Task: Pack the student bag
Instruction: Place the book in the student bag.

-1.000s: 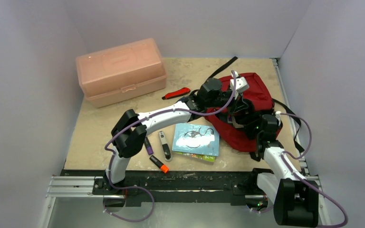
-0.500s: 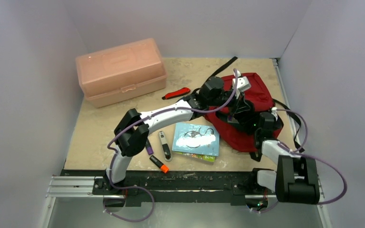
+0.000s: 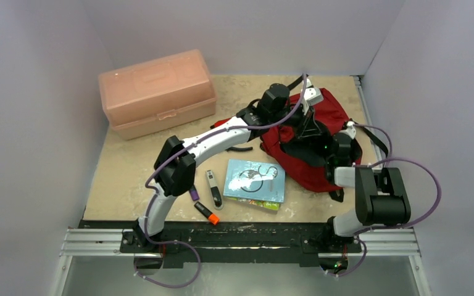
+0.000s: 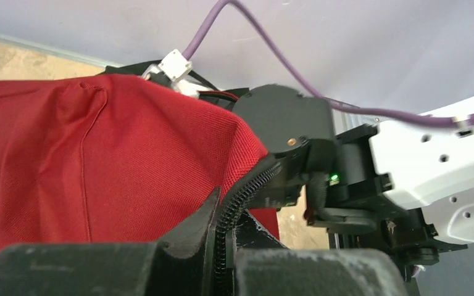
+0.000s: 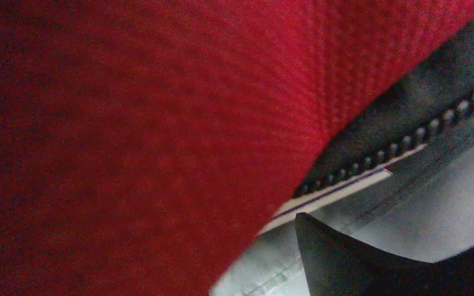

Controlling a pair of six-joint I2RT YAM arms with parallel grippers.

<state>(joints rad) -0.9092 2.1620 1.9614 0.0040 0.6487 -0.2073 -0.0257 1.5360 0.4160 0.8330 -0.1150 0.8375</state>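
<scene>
The student bag [image 3: 330, 111] is dark red with black straps and lies at the right of the table. My left gripper [image 3: 302, 123] is shut on the black zipper edge [image 4: 242, 194] at the bag's opening, and the teeth run down between its jaws [image 4: 225, 219]. My right gripper [image 3: 320, 143] pushes into the opening just in front of it. The right wrist view is filled with red fabric [image 5: 129, 135], zipper teeth [image 5: 401, 151] and pale lining. Only one dark finger [image 5: 358, 262] shows there; the other is hidden by the fabric.
A pale pink lidded box [image 3: 156, 92] stands at the back left. A blue book [image 3: 254, 180] lies left of the bag. A grey pen-like item [image 3: 214, 188], a purple marker [image 3: 193, 191] and an orange-capped marker [image 3: 207, 213] lie near the front. A red-handled tool [image 3: 225, 122] sits under my left arm.
My left gripper has stayed shut on the bag's zipper edge and barely moved. The right arm has folded up, its elbow swinging toward the back of the table and its wrist moving farther into the bag.
</scene>
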